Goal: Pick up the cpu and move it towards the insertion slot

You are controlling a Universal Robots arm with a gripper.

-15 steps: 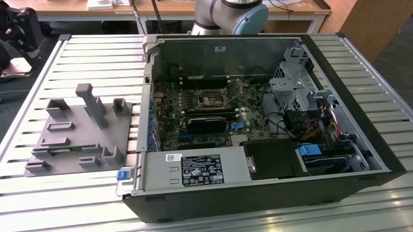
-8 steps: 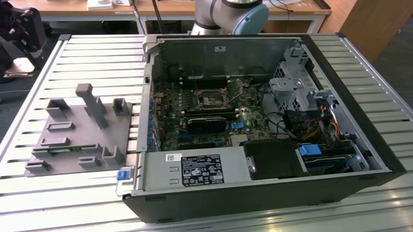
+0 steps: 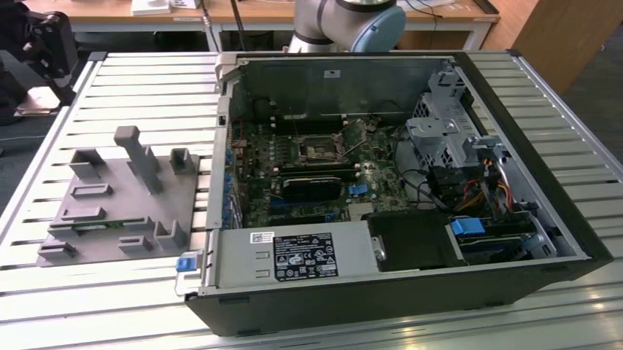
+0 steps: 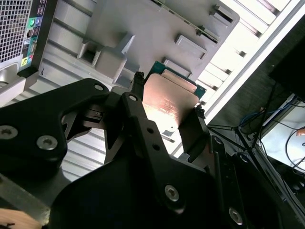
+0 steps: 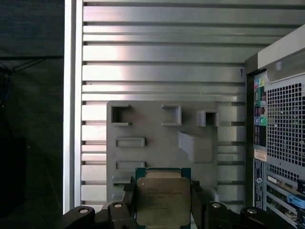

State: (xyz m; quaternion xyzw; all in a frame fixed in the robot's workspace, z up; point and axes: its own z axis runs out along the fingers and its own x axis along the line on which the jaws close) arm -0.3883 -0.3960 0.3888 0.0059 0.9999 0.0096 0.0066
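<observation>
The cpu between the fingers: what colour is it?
The cpu has a silvery-grey metal top with a green edge, clearest in the first wrist view.

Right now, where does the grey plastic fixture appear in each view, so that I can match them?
Exterior view: the grey fixture lies on the slatted table at the exterior view's left, beside the computer case.
First wrist view: the fixture lies beyond the cpu held by the fingers, beside the case's rear panel.
Second wrist view: the fixture lies beyond the held cpu, near the case's corner.
Shared landmark: the computer case.
</observation>
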